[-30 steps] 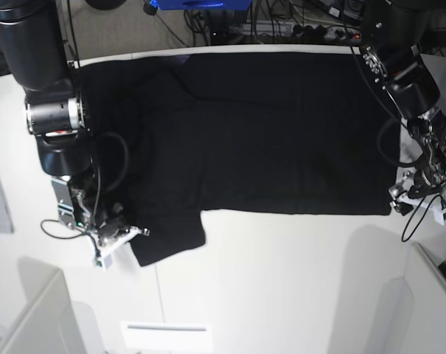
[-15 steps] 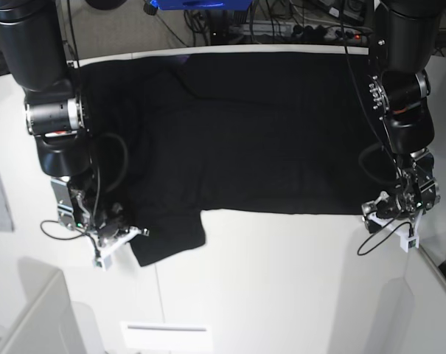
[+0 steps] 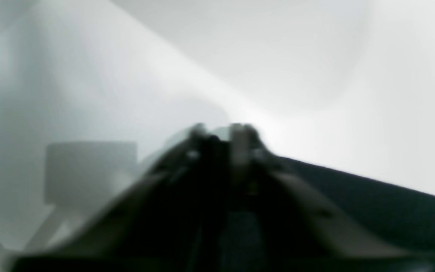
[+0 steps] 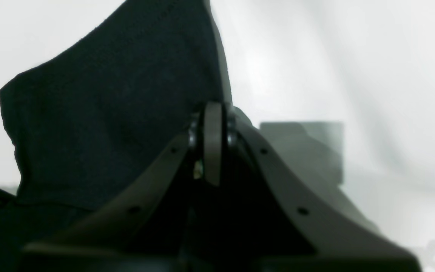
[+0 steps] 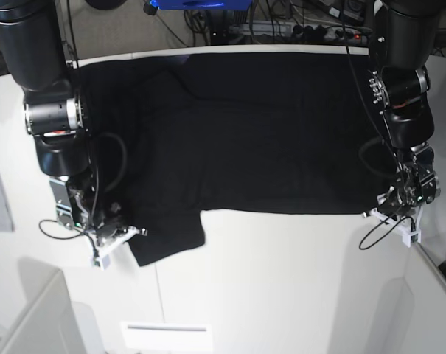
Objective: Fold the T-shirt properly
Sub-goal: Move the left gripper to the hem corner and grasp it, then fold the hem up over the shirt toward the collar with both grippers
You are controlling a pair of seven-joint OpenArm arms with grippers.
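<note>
Gripping the T-shirt (image 5: 259, 133), seemingly, right tool closed, left still closing.

You get bright, even light on the white table (image 5: 281, 280), with soft arm shadows on its near part. The black T-shirt (image 5: 267, 133) reads almost textureless in the base view. The left wrist view is badly blurred throughout; the right wrist view is sharper on cloth, hazy beyond.

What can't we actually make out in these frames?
- Left wrist view: blurred; whether the left tool pinches the T-shirt is unclear.
- Right wrist view: the right tool hides its own contact with the sleeve.
- Base view: the T-shirt's print and neck label don't show; the tools are too small to read their grip.
</note>
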